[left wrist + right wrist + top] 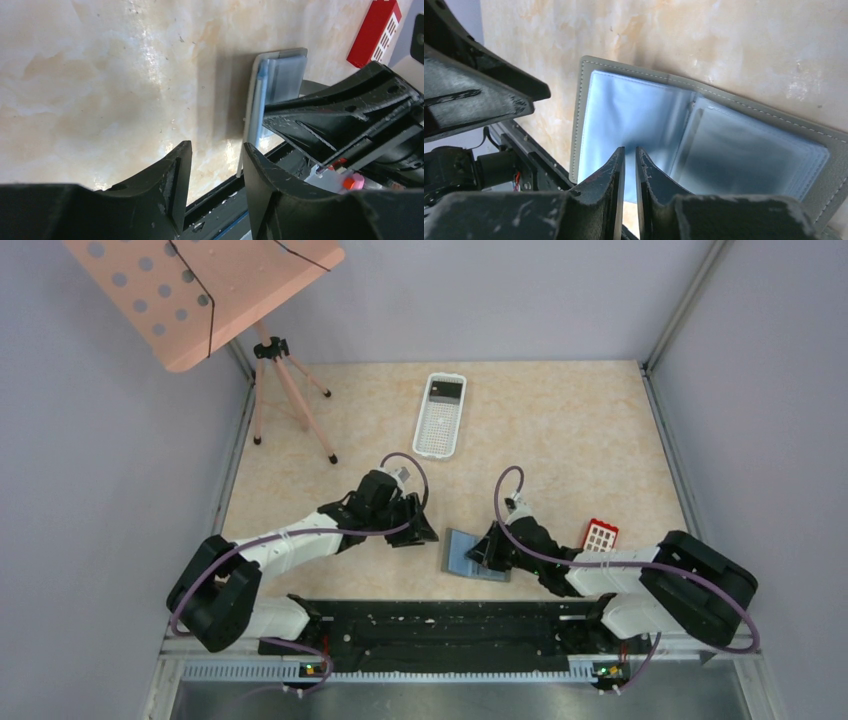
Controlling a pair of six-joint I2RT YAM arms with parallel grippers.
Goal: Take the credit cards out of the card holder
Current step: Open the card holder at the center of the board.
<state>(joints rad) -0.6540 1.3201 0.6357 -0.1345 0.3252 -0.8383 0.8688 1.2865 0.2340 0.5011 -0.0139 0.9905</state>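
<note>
The card holder (460,556) lies open on the table (560,430), inner side up, its left half tilted up. In the right wrist view its grey stitched border frames two blue-grey pocket halves (734,145) with the fold running between them.

The right claw (488,551) is directly on the holder, covering its right part in the overhead view. In the right wrist view its tips (630,156) sit over the holder's left half, close to the fold. The jaws are drawn almost together, with only a slit between them. Whether they pinch a pocket edge or a thin card cannot be told.

The left claw (417,533) is just left of the holder and apart from it. Its jaws (214,167) stand part open and grip nothing. The holder's edge (280,75) lies beyond its right finger (260,170).

A thick red box with white squares (601,536) lies on the table to the right of the holder, well apart from it and outside the pockets. In the left wrist view it shows beyond the holder (377,30).

Far behind the holder stands a white perforated basket (438,438) with a dark item (444,392) in its far end. Behind and to the left of the holder stands a pink perforated board on a tripod (200,290).
</note>
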